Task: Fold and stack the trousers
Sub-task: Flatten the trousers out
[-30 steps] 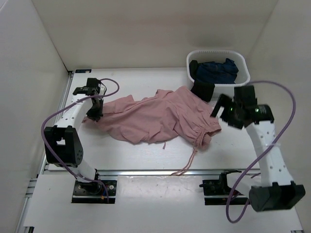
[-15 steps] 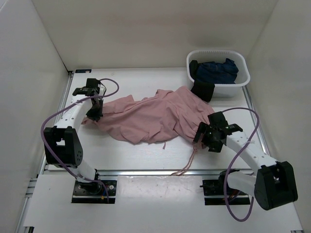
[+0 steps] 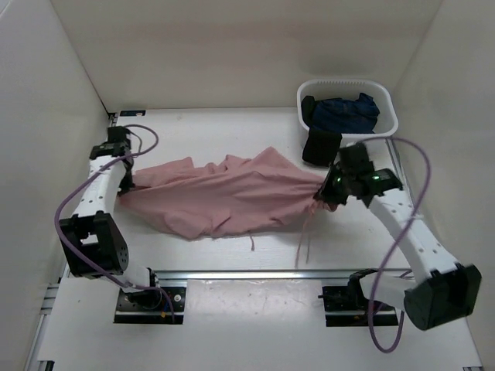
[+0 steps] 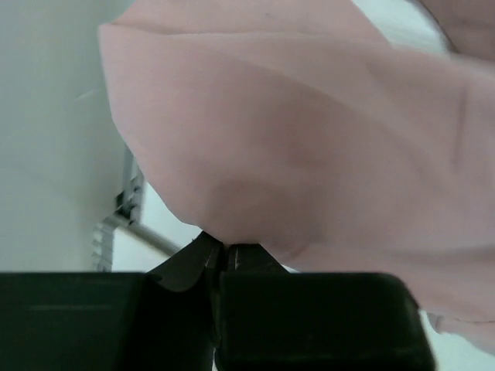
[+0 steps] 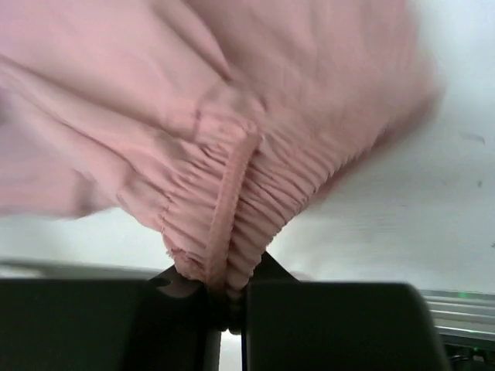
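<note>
The dusty-pink trousers [image 3: 224, 193] hang stretched across the table between my two grippers, sagging in the middle. Two thin drawstrings [image 3: 303, 236] dangle from the right end. My left gripper [image 3: 124, 176] is shut on the left end of the trousers; in the left wrist view pink cloth [image 4: 309, 147] rises straight out of the closed jaws. My right gripper [image 3: 323, 192] is shut on the gathered elastic waistband [image 5: 232, 224], which is bunched between its fingers.
A white basket [image 3: 387, 124] at the back right holds a dark navy garment [image 3: 346, 112]. A black cloth [image 3: 319, 147] hangs over the basket's front left, just behind my right gripper. White walls close in on both sides. A metal rail [image 3: 255, 273] runs along the near edge.
My right gripper came down to the waistband, closed on it and lifted it. The left gripper pulled its end further left, so the trousers went from crumpled to stretched.
</note>
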`<action>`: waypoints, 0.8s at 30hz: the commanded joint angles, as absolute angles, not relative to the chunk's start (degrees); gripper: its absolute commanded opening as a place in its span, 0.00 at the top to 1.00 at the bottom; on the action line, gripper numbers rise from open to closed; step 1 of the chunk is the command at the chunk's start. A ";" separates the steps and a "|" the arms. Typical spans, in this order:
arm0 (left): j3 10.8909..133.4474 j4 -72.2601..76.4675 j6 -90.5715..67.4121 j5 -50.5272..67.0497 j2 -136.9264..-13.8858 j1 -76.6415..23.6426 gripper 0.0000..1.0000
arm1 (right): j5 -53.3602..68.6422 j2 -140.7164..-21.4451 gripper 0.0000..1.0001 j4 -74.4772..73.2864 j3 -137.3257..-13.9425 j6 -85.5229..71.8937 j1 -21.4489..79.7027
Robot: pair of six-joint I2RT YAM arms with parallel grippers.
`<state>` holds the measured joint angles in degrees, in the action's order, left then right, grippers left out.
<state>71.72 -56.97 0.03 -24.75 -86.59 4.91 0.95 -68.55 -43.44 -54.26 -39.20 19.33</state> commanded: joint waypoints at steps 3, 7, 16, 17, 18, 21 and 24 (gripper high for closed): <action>80.14 -57.13 0.00 -32.96 -82.35 11.87 0.86 | 8.77 -61.44 1.00 -65.29 -75.48 -36.66 15.83; 88.23 -58.27 0.00 -32.96 -91.72 10.56 0.78 | 14.05 -65.56 1.00 -68.46 -77.08 -33.67 12.14; 106.86 -68.55 0.00 -24.35 -117.50 9.23 0.23 | 33.13 -75.05 1.00 -52.57 -60.92 -30.32 -5.10; 108.09 -69.08 0.00 -24.35 -117.51 9.23 0.18 | 33.13 -75.75 1.00 -52.56 -60.91 -29.10 -5.79; 109.67 -69.08 0.00 -24.35 -117.51 9.23 0.14 | 31.57 -77.07 1.00 -53.78 -60.91 -28.13 -5.80; 108.12 -66.81 0.00 -20.33 -113.66 11.59 0.02 | 29.27 -78.22 1.00 -57.03 -60.91 -24.00 -7.12; 105.30 -65.57 0.00 -15.32 -112.24 15.45 0.04 | 27.33 -78.22 1.00 -58.26 -60.91 -21.46 -9.40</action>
<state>104.66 -66.89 0.19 -20.40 -120.03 11.27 27.09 -78.89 -56.88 -59.66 -26.37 -7.53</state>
